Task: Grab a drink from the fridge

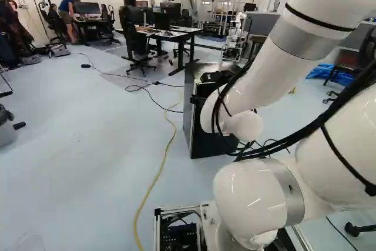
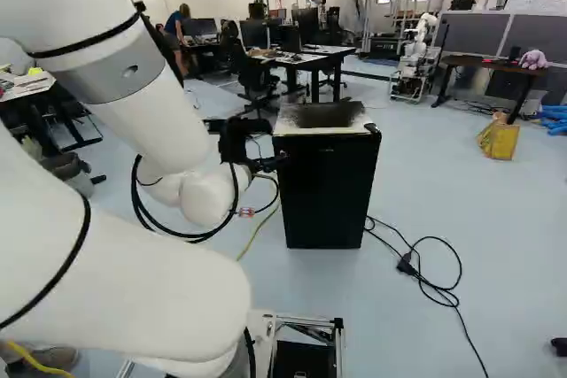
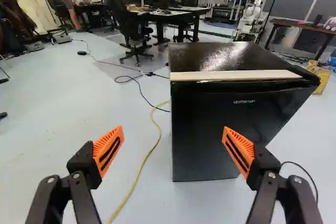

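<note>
- as far as the pictures show, the task is at its approach stage: the small black box-shaped fridge [image 3: 210,114] stands upright on the pale blue floor [image 3: 68,114], and its door looks shut.
- the drink is out of sight in all three views; going by the task, it is presumably behind that door.
- the black two-fingered hand [image 3: 172,132] is released, its orange ribbed pads [image 3: 108,150] spread wide with nothing between them.
- the fridge is ahead of the hand and off toward one finger; in the right base view the hand, at the end of the white jointed arm [image 2: 151,121], is near the fridge's upper left side. whether it touches there i cannot tell.
- a pale flat strip [image 3: 231,75] runs along the top front edge of the fridge, probably close to where the door can be caught.
- nothing of the task proper looks done: left are getting hold of the door edge, swinging it open, finding a drink, closing on it and drawing it out.
- the next move likely calls for lining up with the door edge.
</note>
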Robot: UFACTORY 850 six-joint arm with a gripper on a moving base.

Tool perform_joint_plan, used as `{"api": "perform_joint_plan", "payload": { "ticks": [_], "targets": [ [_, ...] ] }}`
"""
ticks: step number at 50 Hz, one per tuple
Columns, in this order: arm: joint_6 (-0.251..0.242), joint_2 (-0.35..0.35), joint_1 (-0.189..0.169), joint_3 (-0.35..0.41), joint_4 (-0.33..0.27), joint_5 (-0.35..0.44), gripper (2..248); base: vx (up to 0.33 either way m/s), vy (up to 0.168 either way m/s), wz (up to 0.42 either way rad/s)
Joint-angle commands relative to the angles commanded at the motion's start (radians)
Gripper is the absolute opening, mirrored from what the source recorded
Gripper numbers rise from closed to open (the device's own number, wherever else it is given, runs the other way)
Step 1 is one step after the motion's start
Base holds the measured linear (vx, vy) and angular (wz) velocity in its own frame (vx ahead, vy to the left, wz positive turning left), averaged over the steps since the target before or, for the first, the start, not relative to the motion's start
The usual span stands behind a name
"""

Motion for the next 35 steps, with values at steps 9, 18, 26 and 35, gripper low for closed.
{"api": "perform_joint_plan", "payload": {
  "ticks": [9, 18, 26, 35],
  "targets": [
    [0.000, 0.000, 0.012, 0.000, 0.024, 0.002, 247, 0.000, 0.000, 0.000],
    [0.000, -0.011, 0.037, -0.009, 0.066, 0.011, 247, 0.000, 0.000, 0.000],
    [0.000, -0.034, 0.065, -0.029, 0.106, 0.027, 247, 0.000, 0.000, 0.000],
    [0.000, -0.072, 0.097, -0.055, 0.152, 0.049, 247, 0.000, 0.000, 0.000]
  ]
}}
